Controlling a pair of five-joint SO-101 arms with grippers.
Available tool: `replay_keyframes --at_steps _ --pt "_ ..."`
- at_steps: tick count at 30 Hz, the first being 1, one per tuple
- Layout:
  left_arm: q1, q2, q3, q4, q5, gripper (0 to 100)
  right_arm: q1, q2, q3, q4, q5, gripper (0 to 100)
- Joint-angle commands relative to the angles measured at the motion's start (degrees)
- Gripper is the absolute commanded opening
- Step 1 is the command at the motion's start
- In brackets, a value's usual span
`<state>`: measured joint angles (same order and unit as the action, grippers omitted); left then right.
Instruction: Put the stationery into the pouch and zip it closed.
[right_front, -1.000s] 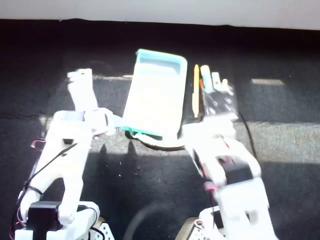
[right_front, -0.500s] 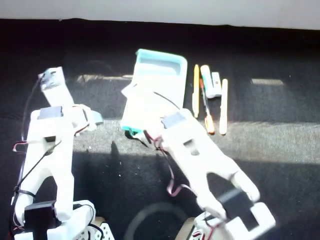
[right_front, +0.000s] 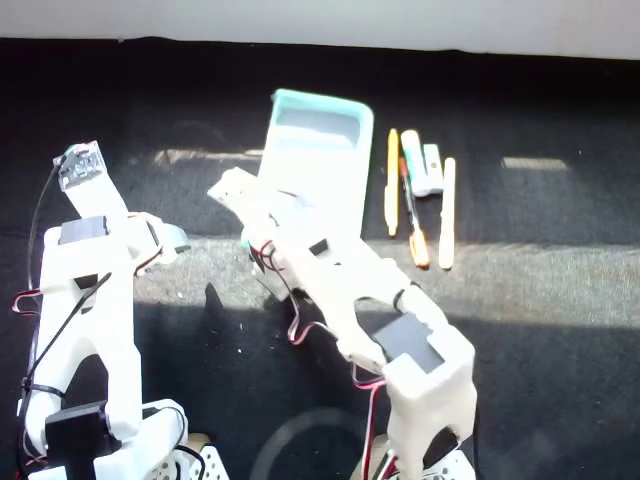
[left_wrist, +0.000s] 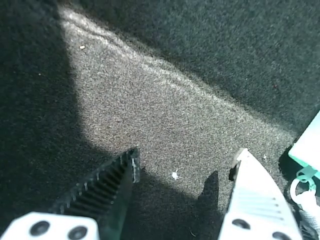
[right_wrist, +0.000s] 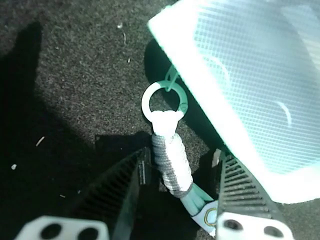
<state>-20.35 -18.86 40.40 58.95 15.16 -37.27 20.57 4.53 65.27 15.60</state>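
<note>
Straddling the zipper pull (right_wrist: 168, 147) at the corner of the pouch (right_wrist: 250, 90), right gripper (right_wrist: 182, 157) spread.

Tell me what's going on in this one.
Two arms sit at a dark mat with a mesh pouch on it. The right gripper is down at the pouch's near corner, its fingers open on either side of the wrapped cord tied to the zip ring, not closed on it. The left gripper is open over bare mat just left of the pouch. The stationery lies in a row outside the pouch, to its right.
</note>
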Motion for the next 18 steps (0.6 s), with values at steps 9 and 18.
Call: replay_keyframes --at_steps 9,18 --pt "-0.48 -0.31 -0.31 0.18 0.26 30 0.4 5.32 -3.3 1.27 0.26 0.6" --pt "-0.31 -0.4 -0.57 0.26 0.26 30 4.79 -10.77 -3.47 7.78 0.53 0.5"
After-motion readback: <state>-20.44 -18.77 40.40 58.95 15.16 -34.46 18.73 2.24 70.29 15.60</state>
